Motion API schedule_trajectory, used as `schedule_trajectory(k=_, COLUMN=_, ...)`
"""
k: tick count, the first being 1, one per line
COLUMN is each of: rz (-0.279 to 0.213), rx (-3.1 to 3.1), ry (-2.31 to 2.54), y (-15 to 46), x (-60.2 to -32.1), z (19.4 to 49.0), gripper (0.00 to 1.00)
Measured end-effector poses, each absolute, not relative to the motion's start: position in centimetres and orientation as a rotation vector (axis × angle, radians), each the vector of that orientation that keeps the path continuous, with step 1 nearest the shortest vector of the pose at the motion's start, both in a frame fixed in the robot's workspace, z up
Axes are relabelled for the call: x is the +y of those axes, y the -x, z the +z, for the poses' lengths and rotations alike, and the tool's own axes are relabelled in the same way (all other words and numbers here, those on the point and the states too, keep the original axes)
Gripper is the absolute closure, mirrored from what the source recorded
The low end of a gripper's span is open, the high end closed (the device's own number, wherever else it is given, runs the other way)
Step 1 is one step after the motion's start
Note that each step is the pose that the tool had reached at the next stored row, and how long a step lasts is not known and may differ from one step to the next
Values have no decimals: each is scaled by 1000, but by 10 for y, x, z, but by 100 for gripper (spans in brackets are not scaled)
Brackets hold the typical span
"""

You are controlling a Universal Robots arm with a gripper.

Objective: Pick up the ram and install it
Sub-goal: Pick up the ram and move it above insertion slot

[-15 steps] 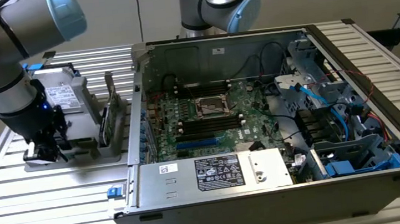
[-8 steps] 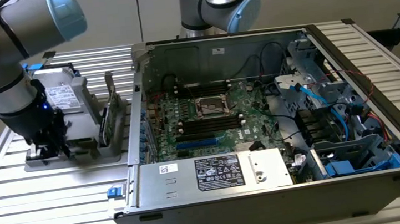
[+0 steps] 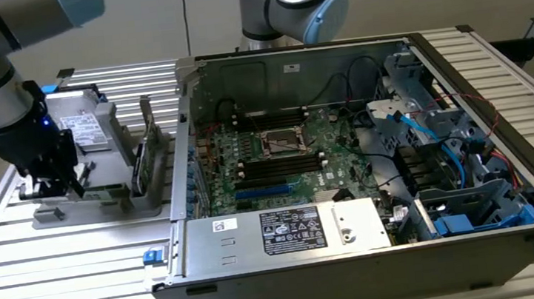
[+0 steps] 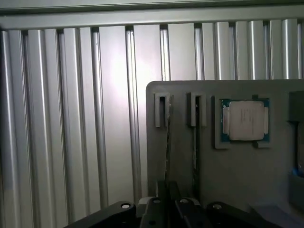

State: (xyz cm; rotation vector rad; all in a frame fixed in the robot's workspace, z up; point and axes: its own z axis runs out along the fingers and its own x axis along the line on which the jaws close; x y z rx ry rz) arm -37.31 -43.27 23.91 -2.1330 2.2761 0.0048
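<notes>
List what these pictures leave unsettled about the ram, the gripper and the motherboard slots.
1. Ram, wrist view: seen edge-on, so its chips and label are hidden; one end runs behind the gripper.
2. Gripper, exterior view: its tip overlaps the holder, so contact with the ram cannot be told.
3. Motherboard slots, exterior view: all look free, so which one the ram is meant for cannot be told.
</notes>
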Motion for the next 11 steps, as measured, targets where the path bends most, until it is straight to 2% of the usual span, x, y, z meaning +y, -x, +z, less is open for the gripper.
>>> schedule_trajectory(k=11, rz=7, rx=2132, ry=2277, y=373, x=-433, z=276, gripper=86)
